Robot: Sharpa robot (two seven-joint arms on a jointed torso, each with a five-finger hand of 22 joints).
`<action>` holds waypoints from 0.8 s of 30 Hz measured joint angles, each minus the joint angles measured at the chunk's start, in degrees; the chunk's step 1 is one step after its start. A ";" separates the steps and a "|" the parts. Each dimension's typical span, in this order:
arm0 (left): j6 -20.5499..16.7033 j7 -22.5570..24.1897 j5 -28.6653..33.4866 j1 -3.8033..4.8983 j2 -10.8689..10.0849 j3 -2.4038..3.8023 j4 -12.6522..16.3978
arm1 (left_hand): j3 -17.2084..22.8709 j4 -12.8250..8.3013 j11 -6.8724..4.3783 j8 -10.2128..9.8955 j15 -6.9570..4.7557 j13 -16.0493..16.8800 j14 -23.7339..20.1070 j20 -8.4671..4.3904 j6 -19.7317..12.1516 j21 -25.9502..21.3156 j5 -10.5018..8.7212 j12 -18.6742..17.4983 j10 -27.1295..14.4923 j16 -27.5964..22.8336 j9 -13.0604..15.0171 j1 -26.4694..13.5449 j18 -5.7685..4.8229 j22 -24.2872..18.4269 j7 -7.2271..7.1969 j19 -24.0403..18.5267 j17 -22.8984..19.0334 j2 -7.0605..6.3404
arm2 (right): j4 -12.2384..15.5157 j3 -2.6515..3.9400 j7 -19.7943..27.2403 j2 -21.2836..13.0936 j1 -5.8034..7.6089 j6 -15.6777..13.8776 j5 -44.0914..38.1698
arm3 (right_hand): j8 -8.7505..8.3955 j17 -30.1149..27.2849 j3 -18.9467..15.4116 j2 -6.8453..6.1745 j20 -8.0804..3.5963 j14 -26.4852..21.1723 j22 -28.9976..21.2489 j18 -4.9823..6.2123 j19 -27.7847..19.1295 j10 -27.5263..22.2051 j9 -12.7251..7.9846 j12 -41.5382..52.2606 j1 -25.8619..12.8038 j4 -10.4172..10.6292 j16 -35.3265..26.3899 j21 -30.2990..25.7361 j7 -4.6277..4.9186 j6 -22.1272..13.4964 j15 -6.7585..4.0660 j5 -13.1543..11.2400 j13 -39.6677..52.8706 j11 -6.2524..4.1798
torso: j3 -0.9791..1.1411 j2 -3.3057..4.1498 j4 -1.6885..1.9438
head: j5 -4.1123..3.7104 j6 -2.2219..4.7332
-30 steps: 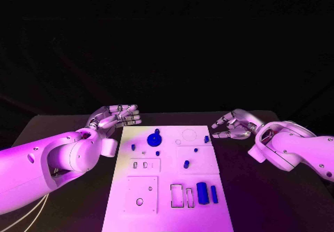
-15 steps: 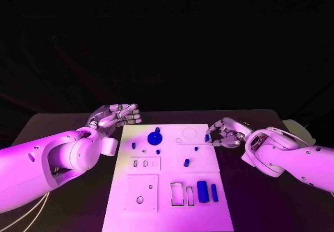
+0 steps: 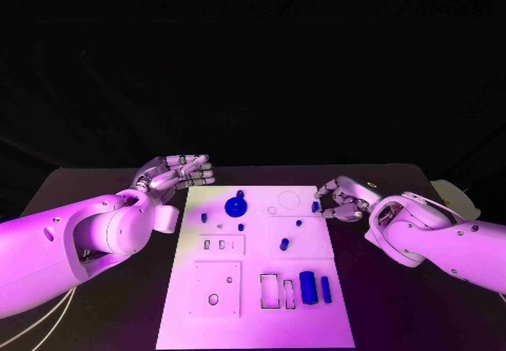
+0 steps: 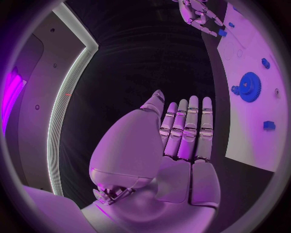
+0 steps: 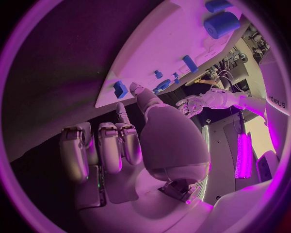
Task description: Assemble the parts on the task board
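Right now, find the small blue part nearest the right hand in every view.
Head view: blue part at the right edge of the board, beside the right hand.
Left wrist view: blue part at the board's edge, next to the right hand.
Right wrist view: blue part at the board's edge, just off the thumb.
Shared landmark: the right hand.

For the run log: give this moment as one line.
left hand: open, beside task board | right hand: curled, by small blue part at board edge | nothing held
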 measured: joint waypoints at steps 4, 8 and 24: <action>0.02 -0.02 0.00 0.00 -0.09 0.00 -0.03 | 0.00 0.00 0.00 0.00 0.00 0.00 0.00 0.00 0.00 0.00 0.00 0.00 0.00 0.00 0.00 0.00 0.00 0.00 0.00 0.00 0.00 0.00 | 0.00 0.00 -0.33 0.06 -0.02 -0.60 -0.19 | 0.00 0.00 0.00 0.00 0.21 0.00 0.00 0.00 0.21 0.00 0.00 0.00 0.00 0.00 0.00 0.00 0.20 -0.20 0.00 0.00 0.00 0.00 | 0.00 -0.01 -0.01 | 0.04 -0.12; 0.04 -0.04 0.00 0.00 -0.16 0.00 -0.07 | 0.00 0.00 0.00 0.00 0.00 0.00 0.00 0.00 0.00 0.00 0.00 0.00 0.00 0.00 0.00 0.00 0.00 0.00 0.00 0.00 0.00 0.00 | -0.15 0.01 -0.54 0.13 -0.02 -0.89 -0.21 | 0.00 -0.01 -0.16 0.00 0.21 0.00 -0.01 0.00 0.21 0.00 0.00 0.00 0.00 0.16 0.00 0.00 0.20 -0.20 0.00 0.00 -0.01 0.00 | 0.00 -0.03 -0.02 | 0.06 -0.19; 0.11 -0.10 0.00 -0.01 -0.25 0.00 -0.06 | -0.16 -0.16 0.00 0.00 0.21 0.00 0.21 0.00 0.21 0.00 0.00 0.00 0.00 0.00 0.00 0.00 0.01 -0.08 0.21 0.00 0.00 0.00 | -2.09 0.02 -1.72 1.96 -0.04 0.50 -0.14 | 0.00 -0.01 -0.19 0.53 0.21 0.20 -0.02 0.00 0.20 0.00 0.06 0.00 -0.53 0.46 0.00 -0.04 0.20 -0.20 0.20 -0.26 -0.01 0.00 | 0.03 -0.08 -0.02 | 0.24 -0.43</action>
